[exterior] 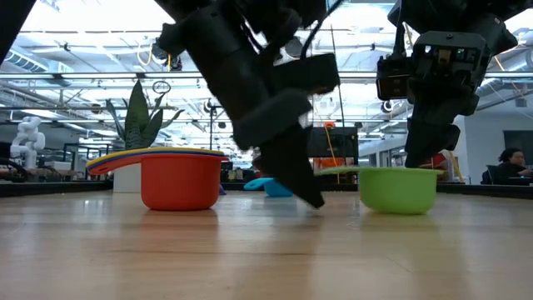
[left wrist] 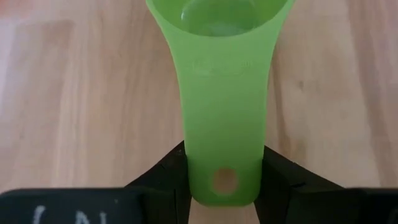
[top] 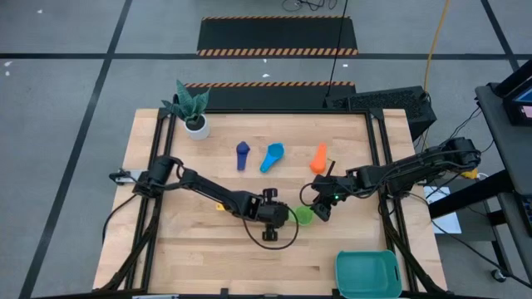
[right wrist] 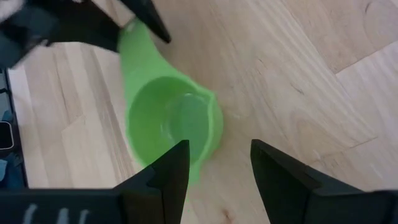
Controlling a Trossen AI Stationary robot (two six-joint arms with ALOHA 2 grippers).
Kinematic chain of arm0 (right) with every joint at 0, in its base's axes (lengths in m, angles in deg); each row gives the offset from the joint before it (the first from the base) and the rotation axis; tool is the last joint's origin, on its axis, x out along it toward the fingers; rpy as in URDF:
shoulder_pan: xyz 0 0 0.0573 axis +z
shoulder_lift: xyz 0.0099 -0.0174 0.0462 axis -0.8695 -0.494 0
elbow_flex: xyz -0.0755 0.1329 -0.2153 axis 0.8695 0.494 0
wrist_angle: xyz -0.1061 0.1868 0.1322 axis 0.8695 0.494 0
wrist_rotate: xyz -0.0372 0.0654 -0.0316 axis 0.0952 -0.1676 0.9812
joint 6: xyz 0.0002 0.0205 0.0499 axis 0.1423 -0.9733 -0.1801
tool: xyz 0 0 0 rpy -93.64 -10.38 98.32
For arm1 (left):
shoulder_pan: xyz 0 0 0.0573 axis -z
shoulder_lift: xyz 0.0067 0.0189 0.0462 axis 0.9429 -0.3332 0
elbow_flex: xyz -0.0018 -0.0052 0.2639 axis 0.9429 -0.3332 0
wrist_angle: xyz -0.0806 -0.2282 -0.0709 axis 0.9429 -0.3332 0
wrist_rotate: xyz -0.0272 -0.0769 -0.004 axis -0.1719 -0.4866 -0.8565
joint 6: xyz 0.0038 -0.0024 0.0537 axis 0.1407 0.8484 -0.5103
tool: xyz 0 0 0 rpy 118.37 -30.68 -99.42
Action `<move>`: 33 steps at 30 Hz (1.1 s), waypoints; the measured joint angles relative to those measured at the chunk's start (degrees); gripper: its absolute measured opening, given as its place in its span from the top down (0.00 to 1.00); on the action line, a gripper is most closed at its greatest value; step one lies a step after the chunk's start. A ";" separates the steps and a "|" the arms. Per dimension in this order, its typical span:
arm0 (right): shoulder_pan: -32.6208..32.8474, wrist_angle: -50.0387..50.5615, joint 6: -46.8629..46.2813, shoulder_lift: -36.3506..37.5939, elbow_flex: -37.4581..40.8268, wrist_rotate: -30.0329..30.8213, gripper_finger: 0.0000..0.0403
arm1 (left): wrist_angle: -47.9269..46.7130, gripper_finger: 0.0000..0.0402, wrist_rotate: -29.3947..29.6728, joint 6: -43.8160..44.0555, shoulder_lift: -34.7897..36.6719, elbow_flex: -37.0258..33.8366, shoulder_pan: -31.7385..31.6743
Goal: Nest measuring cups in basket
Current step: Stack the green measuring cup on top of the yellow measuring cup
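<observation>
A green measuring cup (top: pixel 304 216) stands upright on the wood mid-table, its flat handle toward my left gripper (top: pixel 287 217), which is shut on it. My right gripper (right wrist: pixel 217 165) hovers open just above the cup's bowl (right wrist: pixel 171 124), beside its far-right rim. A red cup (exterior: pixel 179 183) with yellow and blue handles stacked over its rim rests on its base, mostly hidden under my left arm in the high view. Navy (top: pixel 242 154), light blue (top: pixel 272 156) and orange (top: pixel 320 158) cups lie farther back. The teal basket (top: pixel 368 274) sits at the near right edge. My left gripper pinches the green cup's handle near its free end (left wrist: pixel 224 155), beside the hanging hole, one finger (left wrist: pixel 168 174) on each long edge. The fingers slant down from the table's left, along the handle. The cup stays upright and level; whether its base touches the wood I cannot tell.
A white pot with a plant (top: pixel 197 124) stands at the far left corner. Bare wood lies between the green cup and the basket. Black frame rails run along both table sides, and a dark box (top: pixel 391 104) sits past the far right corner.
</observation>
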 joint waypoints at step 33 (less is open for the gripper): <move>-1.49 0.43 1.33 0.00 -0.02 0.12 0.60 | -27.81 0.69 2.64 6.15 18.45 0.14 6.64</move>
